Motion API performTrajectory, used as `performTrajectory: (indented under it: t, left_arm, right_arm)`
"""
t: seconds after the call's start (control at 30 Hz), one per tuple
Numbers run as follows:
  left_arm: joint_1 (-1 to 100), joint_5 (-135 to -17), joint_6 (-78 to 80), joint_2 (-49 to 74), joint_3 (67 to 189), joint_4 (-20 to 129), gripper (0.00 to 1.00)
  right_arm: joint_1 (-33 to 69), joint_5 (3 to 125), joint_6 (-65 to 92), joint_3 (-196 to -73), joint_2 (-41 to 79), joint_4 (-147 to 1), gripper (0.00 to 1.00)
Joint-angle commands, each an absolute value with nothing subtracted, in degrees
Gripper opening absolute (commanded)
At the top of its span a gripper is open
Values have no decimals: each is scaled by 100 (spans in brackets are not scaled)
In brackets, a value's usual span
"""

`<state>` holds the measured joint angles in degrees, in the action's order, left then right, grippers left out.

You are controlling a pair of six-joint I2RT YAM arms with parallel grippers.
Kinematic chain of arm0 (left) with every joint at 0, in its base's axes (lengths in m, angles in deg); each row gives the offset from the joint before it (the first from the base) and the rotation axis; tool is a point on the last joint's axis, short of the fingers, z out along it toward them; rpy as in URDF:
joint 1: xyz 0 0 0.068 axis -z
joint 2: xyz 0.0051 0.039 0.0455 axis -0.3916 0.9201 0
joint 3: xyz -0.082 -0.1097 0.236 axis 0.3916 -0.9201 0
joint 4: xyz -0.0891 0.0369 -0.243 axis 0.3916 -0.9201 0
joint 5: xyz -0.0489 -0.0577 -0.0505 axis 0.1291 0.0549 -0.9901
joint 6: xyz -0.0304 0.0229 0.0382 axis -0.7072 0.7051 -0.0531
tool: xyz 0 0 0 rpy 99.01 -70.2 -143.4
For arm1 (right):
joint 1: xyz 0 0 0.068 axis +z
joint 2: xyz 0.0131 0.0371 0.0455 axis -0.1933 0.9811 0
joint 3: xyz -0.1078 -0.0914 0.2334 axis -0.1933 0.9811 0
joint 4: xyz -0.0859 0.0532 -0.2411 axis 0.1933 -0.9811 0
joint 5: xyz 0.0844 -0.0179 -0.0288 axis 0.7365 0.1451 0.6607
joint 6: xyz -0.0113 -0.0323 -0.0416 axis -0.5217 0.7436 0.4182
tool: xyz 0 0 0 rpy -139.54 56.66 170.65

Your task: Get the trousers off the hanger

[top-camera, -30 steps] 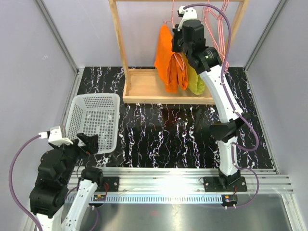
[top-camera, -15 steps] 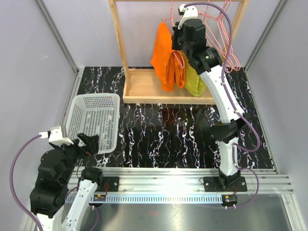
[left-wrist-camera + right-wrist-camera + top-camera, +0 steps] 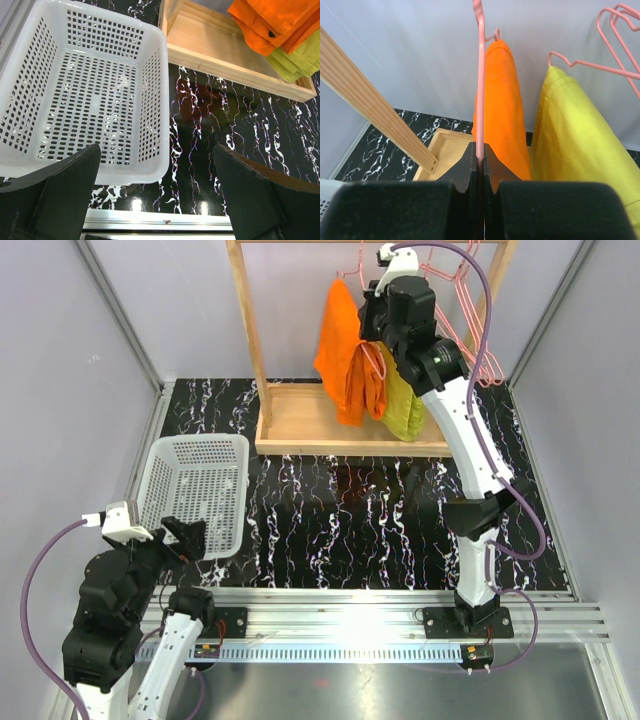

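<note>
Since a second ago the right gripper [image 3: 376, 312] has risen a little and shifted right under the top rail of the wooden rack [image 3: 250, 340], and the trousers [image 3: 343, 360] have swung slightly left with it. From above, we see the rack standing at the far edge of the tabletop [image 3: 330, 510]. The trousers hang there with their long axis top to bottom, hems down over the rack's base, touching the yellow-green trousers [image 3: 405, 400] on their right. Spare pink hangers [image 3: 455, 290] crowd the rail just beyond the wrist. The white basket [image 3: 195, 490] sits by the left edge, with the left gripper [image 3: 185, 535] at its near rim.

In the left wrist view, that gripper [image 3: 160, 200] is spread wide and holds nothing, above the basket [image 3: 150, 100].

In the right wrist view, the fingers [image 3: 465, 170] are pinched tight on the hanger [image 3: 481, 75], whose wire runs straight up from them. The trousers [image 3: 502, 115] drape just behind it.
</note>
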<state>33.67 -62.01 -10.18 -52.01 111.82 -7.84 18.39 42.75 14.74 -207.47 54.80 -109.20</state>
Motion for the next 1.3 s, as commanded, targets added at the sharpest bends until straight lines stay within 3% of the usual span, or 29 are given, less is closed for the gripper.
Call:
performTrajectory:
  t: [0.0, 0.2, 0.97, 1.07, 1.27]
  left_arm:
    - [3343, -6355, -899, -5141, 11270, -606, 99]
    - [3334, -6346, -908, -5150, 11270, -623, 99]
    - [3299, -6496, -794, -4869, 11384, -439, 99]
    - [3299, -6742, -688, -4623, 11603, -264, 99]
    - [3299, -8366, -635, -3341, 12095, 210, 99]
  right_arm:
    - [1803, 4427, 1406, -20943, 4642, -9187, 0]
    - [1803, 4524, 1292, -20733, 4362, -9222, 0]
    - [1962, 5201, 712, -17947, 2103, -8827, 0]
    - [1970, 5262, 624, -17465, 1795, -8826, 0]
    - [2067, 5403, 440, -16630, 1268, -8757, 0]
